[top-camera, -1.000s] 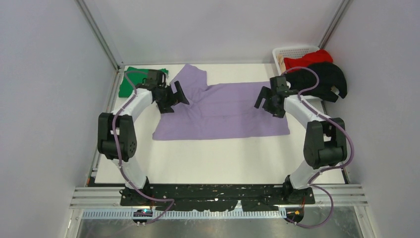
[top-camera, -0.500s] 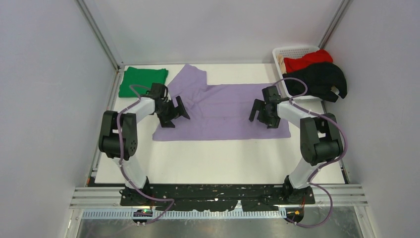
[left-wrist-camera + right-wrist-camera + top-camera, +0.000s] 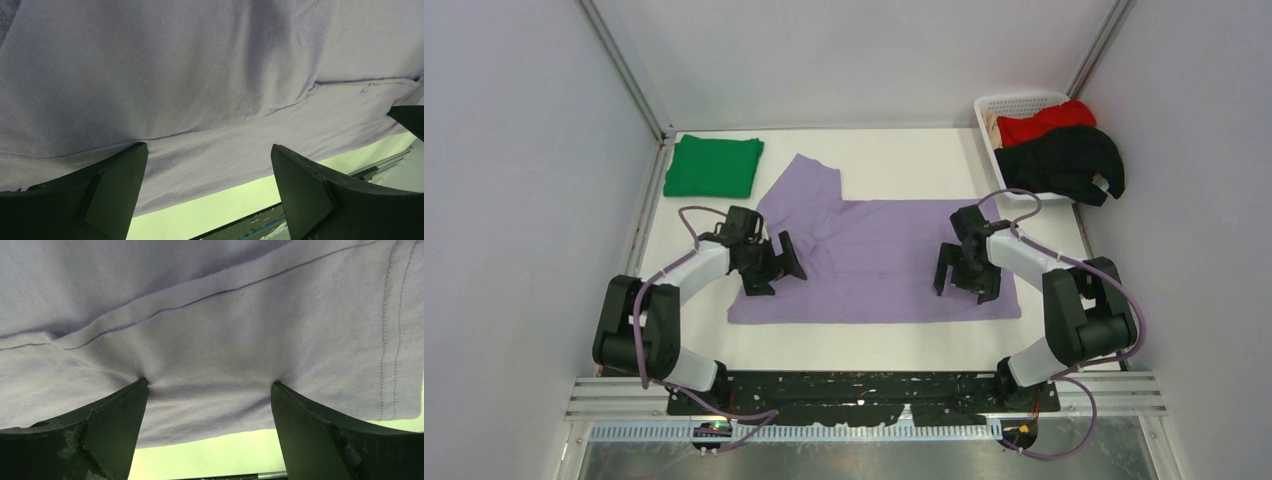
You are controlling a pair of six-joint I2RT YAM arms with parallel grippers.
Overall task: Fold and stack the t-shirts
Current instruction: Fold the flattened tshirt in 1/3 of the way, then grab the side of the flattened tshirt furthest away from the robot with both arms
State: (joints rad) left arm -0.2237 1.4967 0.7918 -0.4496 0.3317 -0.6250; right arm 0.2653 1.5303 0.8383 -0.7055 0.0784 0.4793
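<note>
4 t-shirts tot.: 1 purple shirt (image 3: 874, 250), 1 green shirt (image 3: 714, 166), 1 red shirt (image 3: 1049, 122), 1 blk shirt (image 3: 1069, 160); 1 wht basket (image 3: 1016, 100).

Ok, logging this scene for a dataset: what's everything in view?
lavender purple fabric t-shirt: 1, purple, spread flat mid-table
bright green fabric t-shirt: 1, green, folded, far left corner
red fabric t-shirt: 1, red, in basket
black fabric t-shirt: 1, black, draped over basket's rim
white plastic lattice basket: 1, white, far right corner
white table: 1, white, beneath all
left gripper: 1, black, open on purple shirt's left
right gripper: 1, black, open on its right
</note>
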